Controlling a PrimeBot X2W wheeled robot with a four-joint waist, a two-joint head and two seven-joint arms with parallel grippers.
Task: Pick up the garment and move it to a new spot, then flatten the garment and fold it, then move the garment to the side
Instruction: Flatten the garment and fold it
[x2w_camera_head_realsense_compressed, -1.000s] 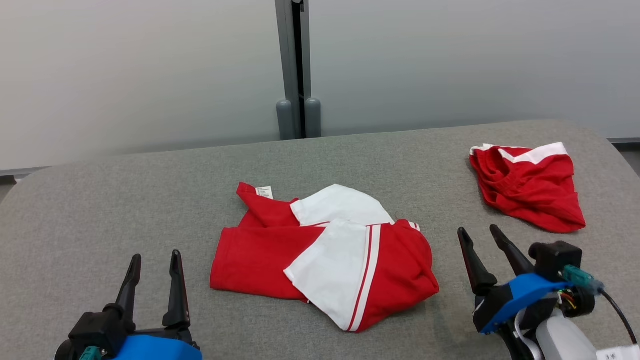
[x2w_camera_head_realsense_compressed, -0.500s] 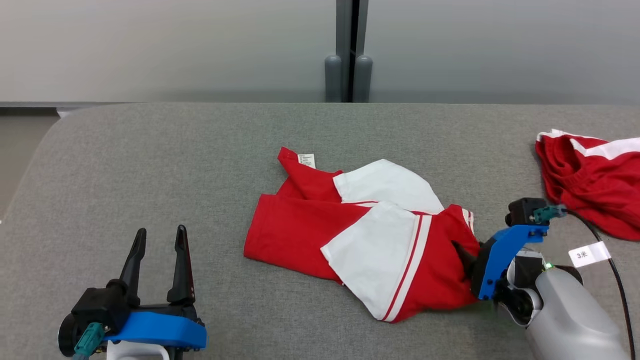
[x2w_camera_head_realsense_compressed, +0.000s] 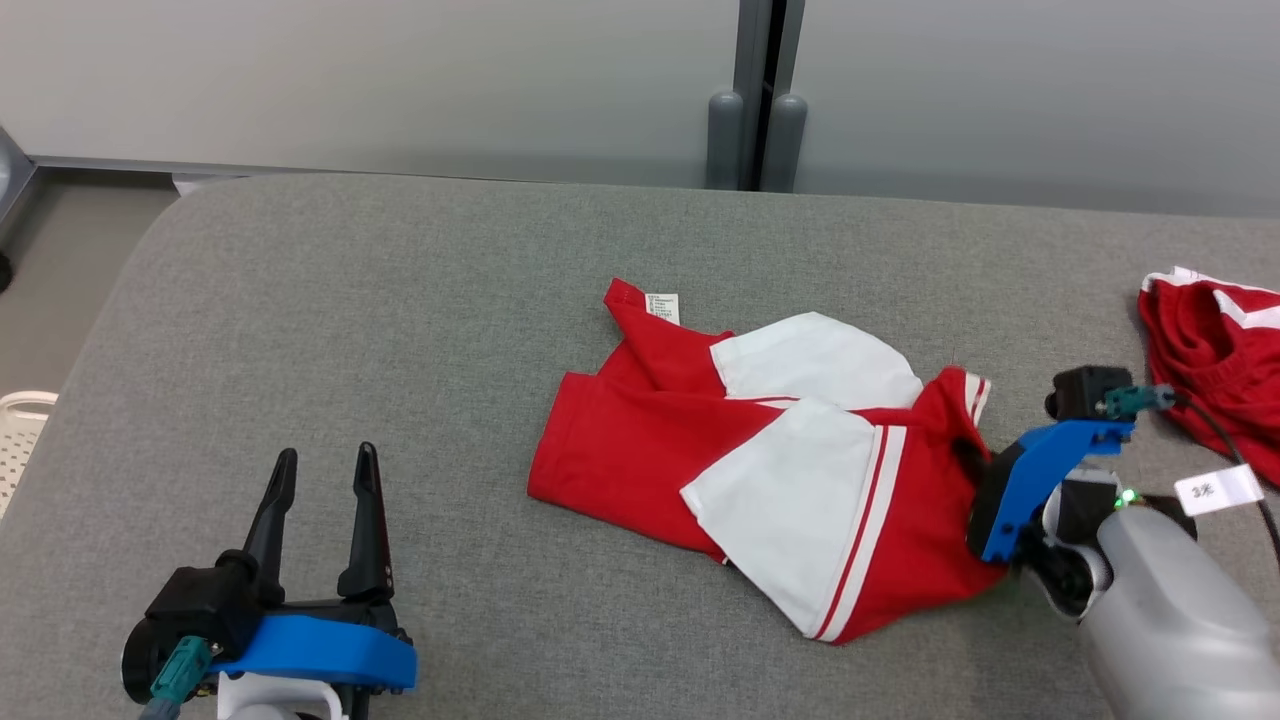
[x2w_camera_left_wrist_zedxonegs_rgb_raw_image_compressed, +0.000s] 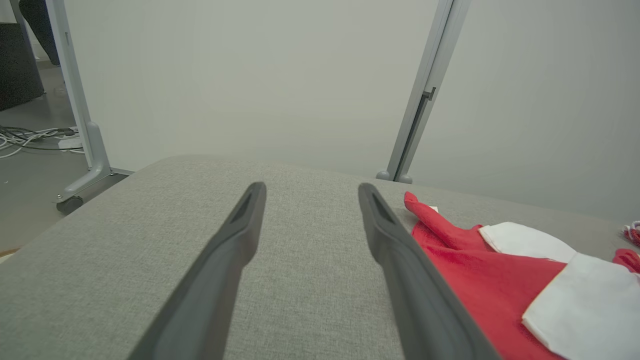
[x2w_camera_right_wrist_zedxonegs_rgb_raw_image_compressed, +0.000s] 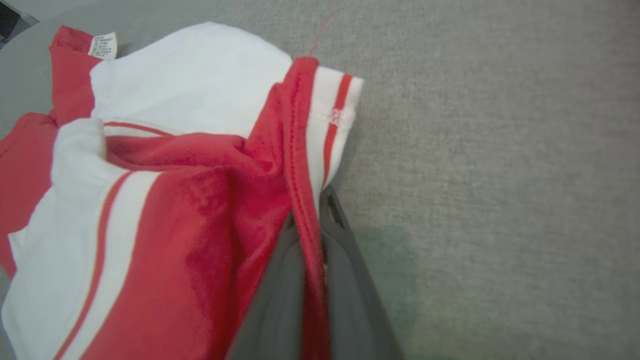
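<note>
Grip taken at right edge of garment (x2w_camera_head_realsense_compressed: 760, 450).
The right gripper (x2w_camera_right_wrist_zedxonegs_rgb_raw_image_compressed: 312, 222), open a second ago, now clamps the red hem, garment lying mid table (x2w_camera_head_realsense_compressed: 400, 300); lifting can start. The left gripper (x2w_camera_head_realsense_compressed: 322, 470) waits near left, jaws apart.

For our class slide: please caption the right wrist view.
Right gripper shut on an edge of the red-and-white garment on the grey table.

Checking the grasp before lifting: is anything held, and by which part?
The right gripper pinches the garment by its red edge; the left gripper holds nothing.
</note>
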